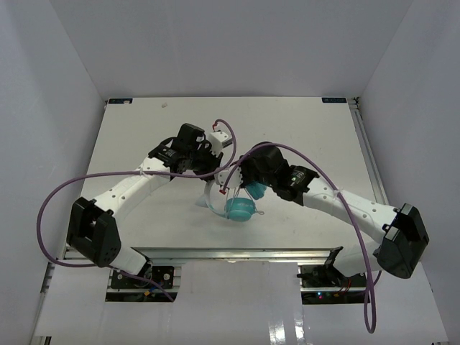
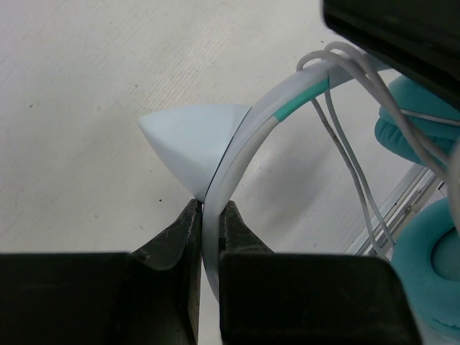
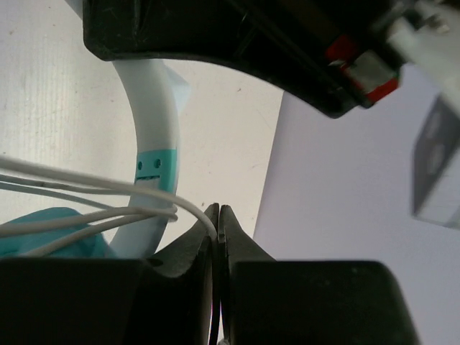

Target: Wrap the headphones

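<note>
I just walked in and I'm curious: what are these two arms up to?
They are wrapping the headphones. The left gripper clamps the headband. The right gripper appears to pinch the thin cable, and a few strands of it already cross the headband.

Bare table (image 1: 309, 129) at back and sides; mid-table, headphones (image 1: 239, 208), strung cable (image 3: 144, 213), left arm (image 1: 136, 188) and right arm (image 1: 352, 205) tight together.
</note>
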You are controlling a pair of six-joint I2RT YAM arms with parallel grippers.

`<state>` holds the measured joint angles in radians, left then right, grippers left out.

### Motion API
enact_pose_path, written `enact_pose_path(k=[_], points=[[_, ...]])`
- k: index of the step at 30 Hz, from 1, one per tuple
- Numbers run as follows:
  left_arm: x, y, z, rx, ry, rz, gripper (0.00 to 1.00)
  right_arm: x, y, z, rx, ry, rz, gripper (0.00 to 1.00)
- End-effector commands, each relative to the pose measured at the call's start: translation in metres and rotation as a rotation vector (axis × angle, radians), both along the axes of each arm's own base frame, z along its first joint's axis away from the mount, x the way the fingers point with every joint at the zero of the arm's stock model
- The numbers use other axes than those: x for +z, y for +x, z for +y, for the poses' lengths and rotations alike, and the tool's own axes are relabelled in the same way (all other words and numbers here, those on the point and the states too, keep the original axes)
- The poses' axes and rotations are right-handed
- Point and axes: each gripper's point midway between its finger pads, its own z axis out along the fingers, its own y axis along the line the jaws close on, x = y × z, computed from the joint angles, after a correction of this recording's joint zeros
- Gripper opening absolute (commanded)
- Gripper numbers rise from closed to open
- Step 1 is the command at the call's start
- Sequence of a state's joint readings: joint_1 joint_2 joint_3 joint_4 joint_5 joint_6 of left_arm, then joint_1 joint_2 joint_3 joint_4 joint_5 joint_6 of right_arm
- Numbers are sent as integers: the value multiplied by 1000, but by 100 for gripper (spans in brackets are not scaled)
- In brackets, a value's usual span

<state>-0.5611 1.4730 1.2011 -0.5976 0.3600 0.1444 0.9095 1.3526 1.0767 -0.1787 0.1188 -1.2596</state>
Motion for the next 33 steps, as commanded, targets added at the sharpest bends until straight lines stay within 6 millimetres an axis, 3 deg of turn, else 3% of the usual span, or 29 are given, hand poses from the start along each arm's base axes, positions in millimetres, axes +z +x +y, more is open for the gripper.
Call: enact_pose_path(k=[1,6,15,20,25,27,30,33], points=[[51,-24,-18,-144,-153,-85,0,15,-12,2,88,60,86,9],[61,-28,-18,-161,-171,-106,0,23,-16,4,139,129,204,9],[67,-13,-13,-75,-150,-127,0,26,-9,-10,157,284,411,10],[61,8,-8,20,-137,-107,0,4,-8,-6,141,338,570,11],[26,42,4,138,-108,-76,0,-39,6,9,58,382,732,11],[8,52,7,168,-105,-64,0,-49,14,15,29,404,764,11],[-7,83,9,217,-131,-88,0,-72,39,26,-52,434,846,10],[-13,111,14,259,-144,-117,0,-86,69,30,-125,473,903,10]])
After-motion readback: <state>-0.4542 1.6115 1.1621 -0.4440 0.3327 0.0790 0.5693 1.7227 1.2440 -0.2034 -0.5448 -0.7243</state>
